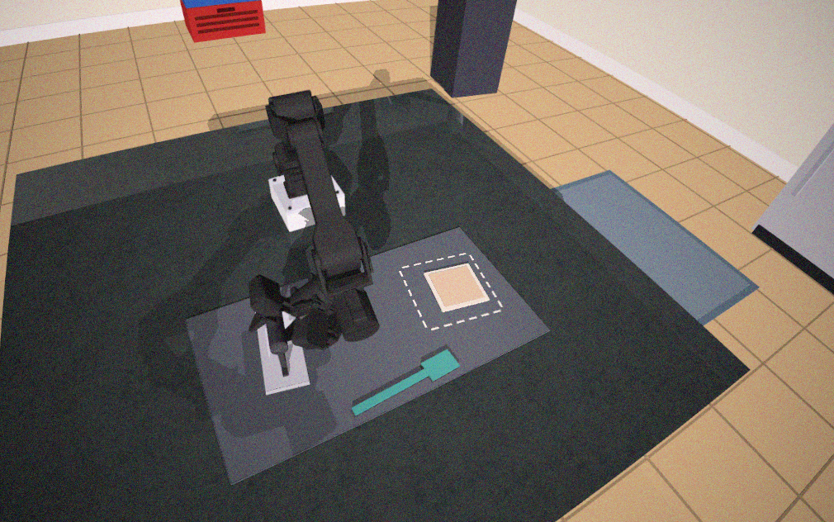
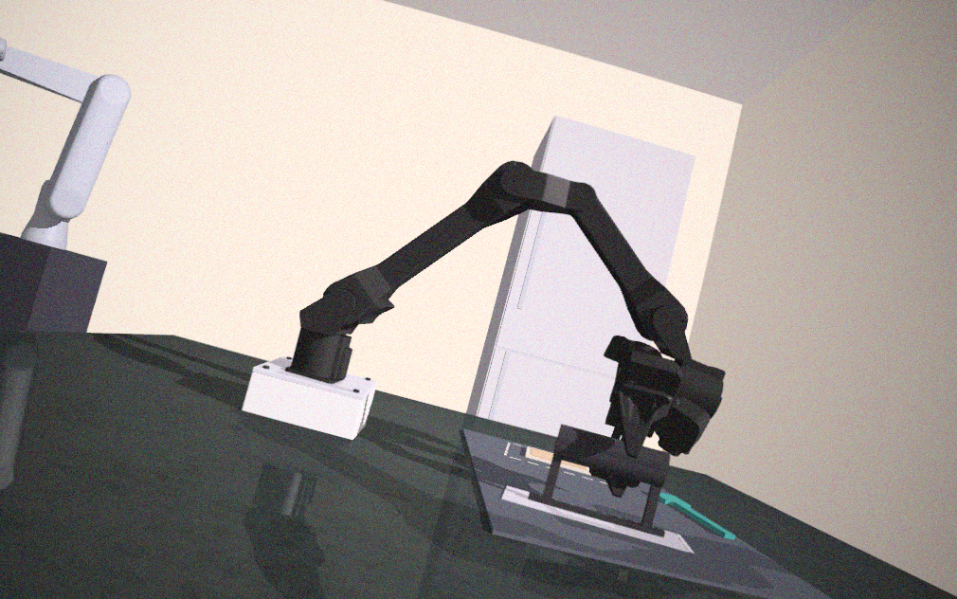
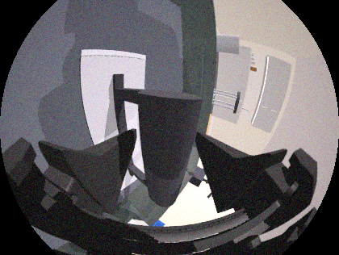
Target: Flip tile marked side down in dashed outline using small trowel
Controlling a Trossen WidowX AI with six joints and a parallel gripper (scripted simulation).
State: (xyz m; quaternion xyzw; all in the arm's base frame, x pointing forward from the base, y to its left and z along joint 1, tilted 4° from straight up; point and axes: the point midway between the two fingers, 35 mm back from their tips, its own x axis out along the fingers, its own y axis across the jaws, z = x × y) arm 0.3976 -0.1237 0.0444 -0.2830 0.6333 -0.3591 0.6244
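Observation:
The trowel (image 1: 295,377) (image 2: 578,444) (image 3: 97,81), a white blade with a black bridge handle, lies blade down on the left part of the grey mat (image 1: 381,320) (image 2: 741,565). My gripper (image 1: 274,327) (image 2: 624,471) (image 3: 166,134) is open around its handle, with one finger on each side and gaps beside the handle in the wrist view. The tile (image 1: 456,287) (image 2: 539,455) lies flat inside the dashed outline (image 1: 435,328), a plain peach face with a pale border up. No mark shows on it; its underside is hidden.
A teal flat-bladed tool (image 1: 439,364) (image 2: 698,516) lies along the mat's front edge, between the trowel and the tile's side. The arm's white base (image 1: 298,216) (image 2: 303,409) stands on the dark table (image 1: 553,400) behind the mat.

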